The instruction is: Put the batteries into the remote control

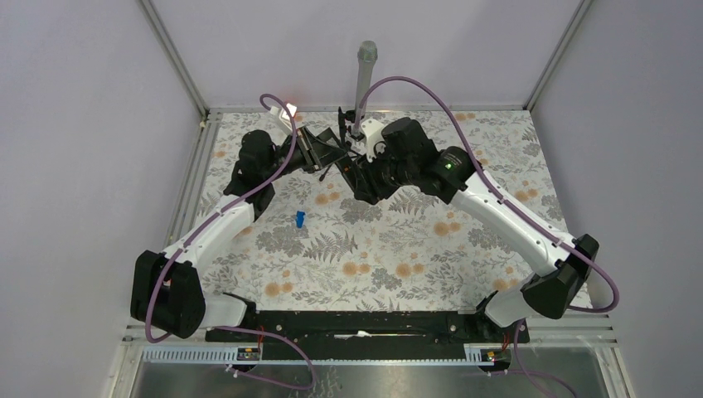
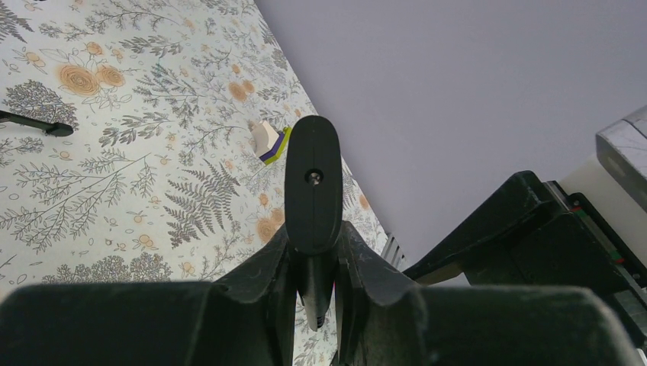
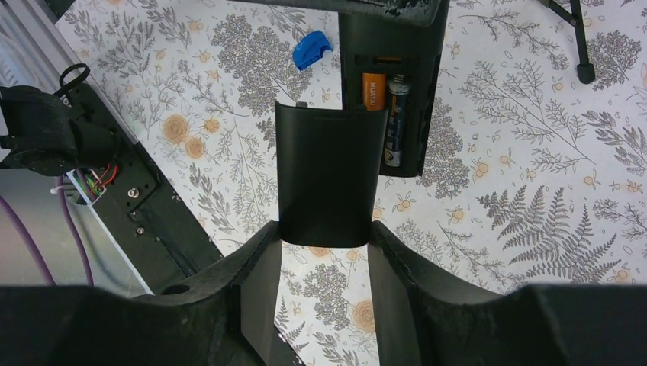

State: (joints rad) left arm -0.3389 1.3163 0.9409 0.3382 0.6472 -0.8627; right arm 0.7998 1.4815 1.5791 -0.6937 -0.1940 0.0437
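My left gripper [image 2: 317, 245] is shut on the remote control [image 2: 313, 183], a slim black bar seen end-on and standing up out of the jaws. In the right wrist view the remote control [image 3: 424, 84] shows its open compartment, with an orange battery [image 3: 374, 91] and a darker battery [image 3: 394, 122] lying side by side in it. My right gripper [image 3: 324, 236] is shut on a black cover plate [image 3: 328, 175], held just short of that compartment and overlapping its near edge. In the top view, both grippers meet above the far middle of the table: left gripper [image 1: 308, 149], right gripper [image 1: 355, 174].
A small blue piece [image 1: 299, 219] [image 3: 311, 49] lies on the floral table. A white, purple and yellow-green piece [image 2: 268, 142] sits near the far edge. A grey post [image 1: 365, 79] stands at the back, with thin black stand legs [image 3: 581, 46] around it.
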